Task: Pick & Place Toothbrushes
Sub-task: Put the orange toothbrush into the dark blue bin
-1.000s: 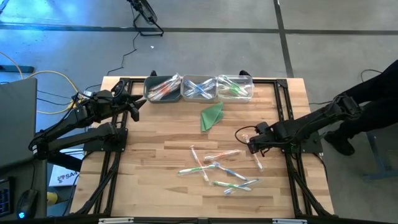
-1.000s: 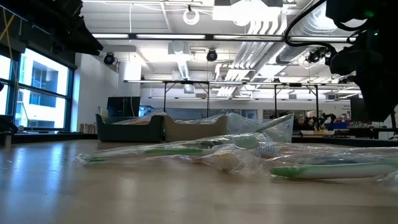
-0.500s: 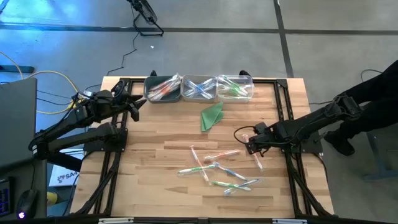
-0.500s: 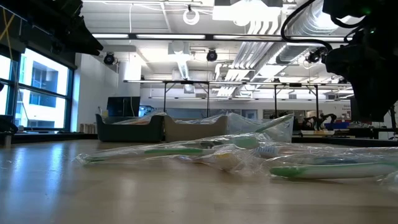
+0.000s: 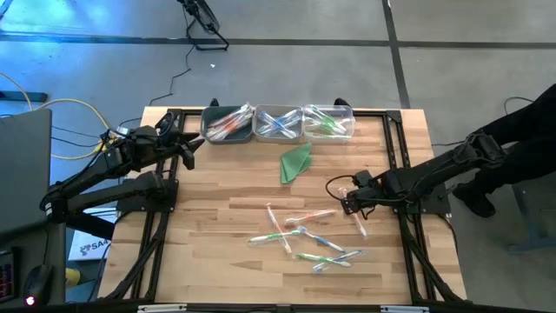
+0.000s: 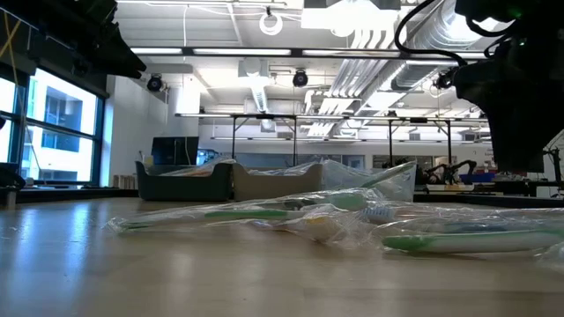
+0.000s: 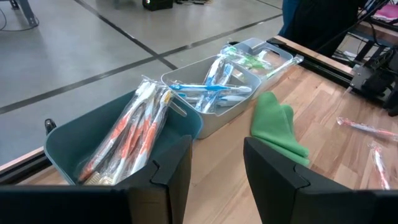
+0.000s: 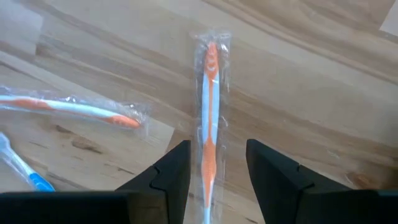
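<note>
Right gripper (image 8: 214, 171) stood open, jaws straddling a clear-wrapped orange-and-white plastic toothbrush (image 8: 209, 106) lengthwise, apparently aligned for pickup; nothing gripped. Left gripper (image 7: 214, 165) waited open, empty, near bins.

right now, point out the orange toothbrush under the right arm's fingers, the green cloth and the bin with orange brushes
orange toothbrush (image 8: 209, 118): right wrist view, middle of its wrapped handle.
green cloth (image 5: 296, 162): high view, centre of the folded triangle.
bin with orange brushes (image 7: 68, 154): left wrist view, its teal front wall.
</note>
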Controlling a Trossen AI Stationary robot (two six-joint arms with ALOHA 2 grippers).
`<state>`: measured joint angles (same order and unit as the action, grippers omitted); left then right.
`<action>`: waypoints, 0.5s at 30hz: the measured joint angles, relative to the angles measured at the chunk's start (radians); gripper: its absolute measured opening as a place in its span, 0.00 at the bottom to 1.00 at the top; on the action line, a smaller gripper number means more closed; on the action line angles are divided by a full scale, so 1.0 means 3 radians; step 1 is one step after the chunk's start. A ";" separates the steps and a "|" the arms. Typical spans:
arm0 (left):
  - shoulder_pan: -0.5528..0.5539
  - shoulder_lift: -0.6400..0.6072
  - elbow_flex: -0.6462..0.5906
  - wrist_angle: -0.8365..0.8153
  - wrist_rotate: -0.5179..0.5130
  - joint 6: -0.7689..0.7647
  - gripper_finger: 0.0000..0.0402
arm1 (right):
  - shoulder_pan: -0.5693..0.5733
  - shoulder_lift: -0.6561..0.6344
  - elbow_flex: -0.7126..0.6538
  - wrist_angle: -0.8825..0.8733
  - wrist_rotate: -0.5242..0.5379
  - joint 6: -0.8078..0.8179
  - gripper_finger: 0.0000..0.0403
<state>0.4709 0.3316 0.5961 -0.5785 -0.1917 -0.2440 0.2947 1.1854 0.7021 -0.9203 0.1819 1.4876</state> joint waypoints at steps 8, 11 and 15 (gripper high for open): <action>-0.0001 0.0000 0.0000 0.0000 0.0000 0.0000 0.36 | 0.0000 0.0001 0.0000 0.0037 0.0047 0.0000 0.37; -0.0001 -0.0001 0.0000 -0.0001 0.0000 0.0000 0.36 | 0.0000 0.0001 -0.0060 0.0117 0.0056 0.0000 0.37; 0.0000 -0.0001 0.0000 0.0000 0.0000 0.0000 0.36 | 0.0000 0.0003 -0.0257 0.0399 -0.0070 0.0015 0.37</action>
<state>0.4708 0.3314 0.5961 -0.5786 -0.1918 -0.2440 0.2947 1.1862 0.6250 -0.8005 0.1610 1.4921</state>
